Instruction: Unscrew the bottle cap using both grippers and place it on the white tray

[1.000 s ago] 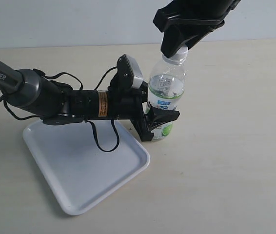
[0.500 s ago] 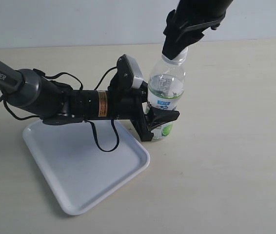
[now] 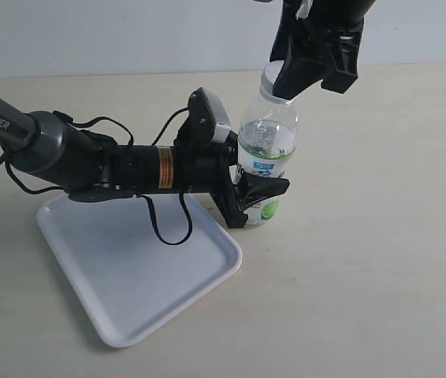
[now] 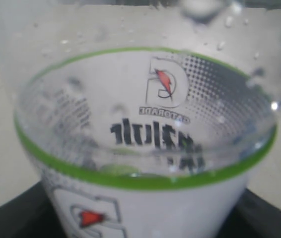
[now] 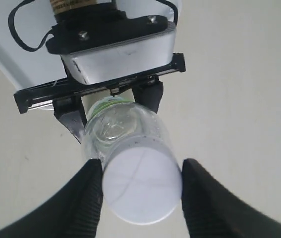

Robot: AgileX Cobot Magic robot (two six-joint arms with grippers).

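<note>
The clear bottle [image 3: 268, 138] stands upright on the table just past the white tray [image 3: 128, 268]. My left gripper [image 3: 256, 197] reaches in from the left and is shut on the bottle's labelled lower body [image 4: 145, 148]; only dark finger edges [image 4: 11, 223] show there. From above, my right gripper [image 3: 298, 75] has come down over the neck. Its ribbed black fingers [image 5: 88, 198] press both sides of the white bottle cap [image 5: 141, 186], which sits on the bottle's neck [image 3: 274, 79]. In the right wrist view the left gripper [image 5: 115, 106] clamps the bottle [image 5: 125, 121] beneath the cap.
The left arm with its yellow band [image 3: 165, 168] and loose cables [image 3: 168, 228] lies across the tray's far corner. The tray [image 5: 11, 44] holds nothing. Bare beige table [image 3: 365, 260] lies to the right and in front of the bottle.
My right gripper has turned about the bottle's neck with the cap between its fingers and sits at the same height. The left gripper and bottle have stayed put.
</note>
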